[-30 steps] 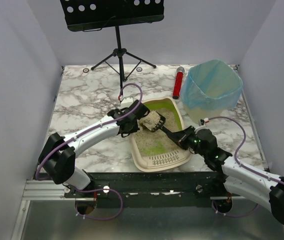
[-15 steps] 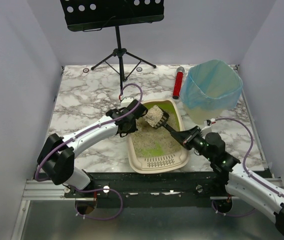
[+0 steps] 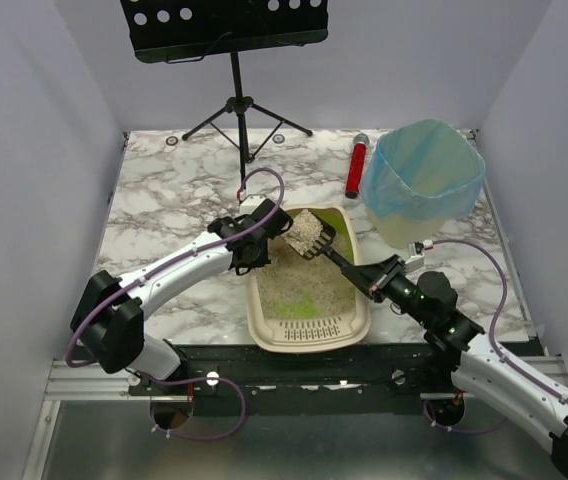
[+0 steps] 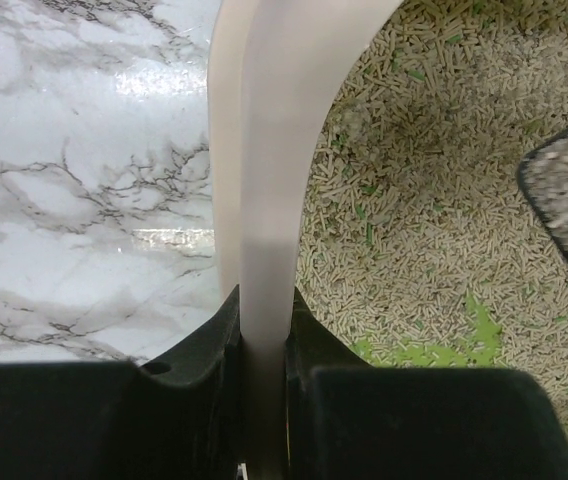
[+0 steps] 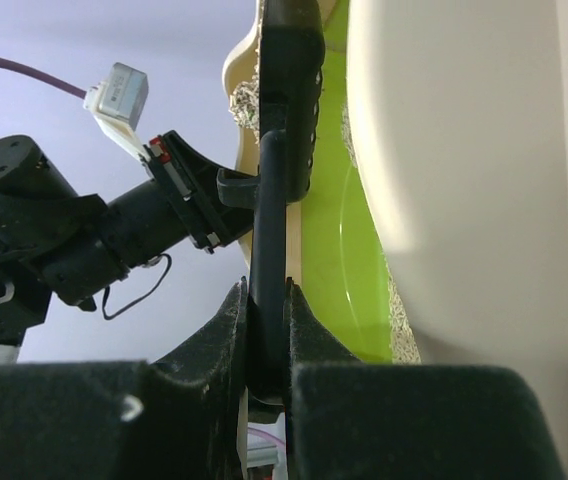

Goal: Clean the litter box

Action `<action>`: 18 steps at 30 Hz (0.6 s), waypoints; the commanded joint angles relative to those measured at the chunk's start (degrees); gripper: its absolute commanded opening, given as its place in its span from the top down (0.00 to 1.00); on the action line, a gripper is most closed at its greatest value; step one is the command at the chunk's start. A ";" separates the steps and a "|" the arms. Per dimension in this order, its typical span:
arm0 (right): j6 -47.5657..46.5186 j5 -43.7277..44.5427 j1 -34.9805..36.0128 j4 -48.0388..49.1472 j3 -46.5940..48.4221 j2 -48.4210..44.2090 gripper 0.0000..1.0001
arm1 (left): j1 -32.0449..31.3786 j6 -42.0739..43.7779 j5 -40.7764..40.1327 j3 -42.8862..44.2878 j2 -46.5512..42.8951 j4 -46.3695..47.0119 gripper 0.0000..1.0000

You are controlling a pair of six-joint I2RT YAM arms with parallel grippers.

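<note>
Swung straighter, 1 litter box (image 3: 309, 330) — 1 loaded scoop (image 3: 316, 240), 2 jaws clamped.

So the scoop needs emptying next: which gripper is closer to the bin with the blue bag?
The right. The right gripper holds the scoop by its handle, just short of the bin; the left gripper clamps the litter box rim on the side away from it.

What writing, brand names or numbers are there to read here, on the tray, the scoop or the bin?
No readable text anywhere.
The litter box, scoop, blue-lined bin and red cylinder show no lettering.
The white connector on the left arm is too small to tell.
</note>
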 commanded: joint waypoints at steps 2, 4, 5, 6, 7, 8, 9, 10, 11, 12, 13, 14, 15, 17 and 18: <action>2.52 -0.62 -0.30 3.22 -1.01 -4.20 0.99 | 0.40 -0.44 -1.01 2.28 -5.26 2.30 0.95; 2.08 -2.02 -0.30 2.95 -1.10 -5.34 0.99 | 0.48 -0.70 -1.88 2.37 -5.00 2.57 0.95; 2.43 -2.29 -0.30 1.73 -1.18 -5.70 0.99 | 0.57 -1.05 -2.23 2.72 -4.82 2.13 0.95; 3.39 -2.90 -0.30 1.37 -1.18 -5.79 0.99 | 0.66 -1.32 -2.41 2.98 -4.30 1.86 0.95; 3.92 -3.08 -0.30 1.19 -1.27 -5.79 0.99 | 0.92 -1.93 -2.41 3.25 -4.12 1.51 0.95; 4.97 -3.52 -0.30 0.58 -1.62 -5.70 0.99 | 1.10 -2.20 -2.59 3.51 -3.86 1.08 0.95; 6.12 -4.65 -0.30 1.53 -1.97 -5.35 0.99 | 1.27 -2.46 -2.59 3.60 -3.59 0.90 0.95; 5.87 -5.53 -0.30 2.93 -2.32 -4.91 0.99 | 1.36 -2.72 -2.59 3.69 -3.59 0.90 0.95; 6.21 -6.24 -0.30 3.99 -2.50 -4.73 0.99 | 1.45 -2.81 -2.15 3.51 -3.68 1.33 0.95; 6.74 -7.55 -0.38 4.69 -3.03 -4.56 0.99 | 1.45 -3.07 -2.06 3.34 -3.76 1.42 0.95; 7.00 -7.56 -0.30 5.14 -3.29 -4.64 0.99 | 1.45 -3.25 -1.98 3.34 -3.85 1.42 0.95; 7.44 -7.65 -0.30 5.14 -3.64 -5.34 0.99 | 1.45 -3.34 -1.80 2.90 -3.77 1.86 0.95; 8.14 -7.39 -0.21 5.75 -5.04 -5.87 0.99 | 1.45 -3.34 -1.62 2.64 -3.94 2.21 0.95; 9.20 -7.13 -0.30 6.19 -6.19 -8.06 0.99 | 1.54 -3.08 -1.54 1.76 -4.03 3.17 0.95; 8.51 -7.39 -0.30 6.72 -6.72 -8.94 0.99 | 1.54 -2.99 -1.62 1.58 -3.94 3.35 0.95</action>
